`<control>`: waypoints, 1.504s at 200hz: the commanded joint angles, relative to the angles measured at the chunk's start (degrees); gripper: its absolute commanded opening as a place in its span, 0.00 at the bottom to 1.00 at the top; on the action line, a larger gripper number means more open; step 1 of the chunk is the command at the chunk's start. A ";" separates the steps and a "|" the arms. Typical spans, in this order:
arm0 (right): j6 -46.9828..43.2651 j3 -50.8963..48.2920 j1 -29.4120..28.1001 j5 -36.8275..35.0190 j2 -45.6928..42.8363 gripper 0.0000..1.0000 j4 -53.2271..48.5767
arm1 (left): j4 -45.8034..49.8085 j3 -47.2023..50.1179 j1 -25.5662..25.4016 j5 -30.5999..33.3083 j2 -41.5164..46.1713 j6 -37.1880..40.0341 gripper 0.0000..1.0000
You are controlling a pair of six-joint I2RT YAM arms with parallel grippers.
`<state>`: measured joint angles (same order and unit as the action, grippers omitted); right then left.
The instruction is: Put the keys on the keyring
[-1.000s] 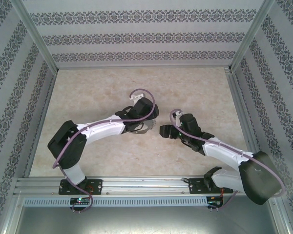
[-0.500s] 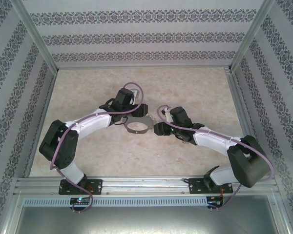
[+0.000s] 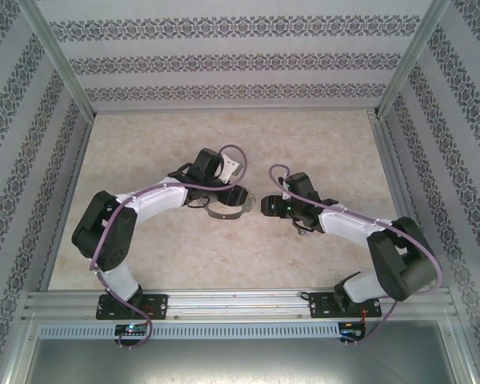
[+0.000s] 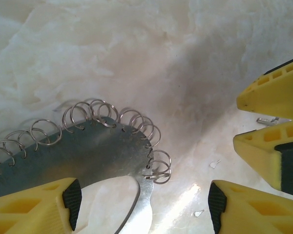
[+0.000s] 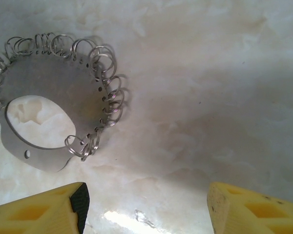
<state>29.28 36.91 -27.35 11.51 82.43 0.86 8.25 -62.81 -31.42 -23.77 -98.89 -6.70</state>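
The keyring [image 3: 228, 212] is a flat grey metal oval plate with several small wire rings threaded along its edge, lying on the pale marble table. In the left wrist view the keyring [image 4: 88, 153] runs under my left finger, and its thin arm lies between the jaws of my open left gripper [image 4: 144, 207]. From above, the left gripper [image 3: 224, 198] hovers over the ring. My right gripper [image 3: 266, 206] faces it from the right, open, with its yellow fingers [image 4: 271, 92] apart. In the right wrist view the keyring [image 5: 63, 87] sits up-left of the right gripper [image 5: 146, 207], with bare table between the pads. The keys are partly visible beneath the right gripper.
The marble table [image 3: 304, 144] is boxed in by patterned walls at the back and both sides, with an aluminium rail [image 3: 240, 302] along the near edge. Small bright flecks [image 4: 213, 164] mark the surface near the grippers.
The left wrist has swung out and back over the keyring. The right arm has shifted, its gripper staying about as far from the ring as before. The keyring has barely moved.
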 commanded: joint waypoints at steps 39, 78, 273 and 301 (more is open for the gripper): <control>-0.93 3.58 -2.87 6.87 3.31 0.59 3.58 | -3.34 3.74 0.04 9.03 4.58 0.47 0.80; -8.11 9.23 -6.66 2.23 7.22 0.46 -1.95 | -4.97 5.50 0.43 20.22 10.78 -3.18 0.85; -18.44 20.17 -12.46 -10.45 18.42 0.25 -10.86 | -6.94 9.72 6.58 25.62 16.66 -12.42 0.93; -18.46 20.64 -12.48 -9.93 19.05 0.24 -10.74 | -6.93 9.67 6.70 25.35 16.43 -12.46 0.94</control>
<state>11.55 55.79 -38.94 2.15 99.96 -9.23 3.49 -53.58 -25.63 2.22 -82.02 -18.31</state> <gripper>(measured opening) 0.252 0.940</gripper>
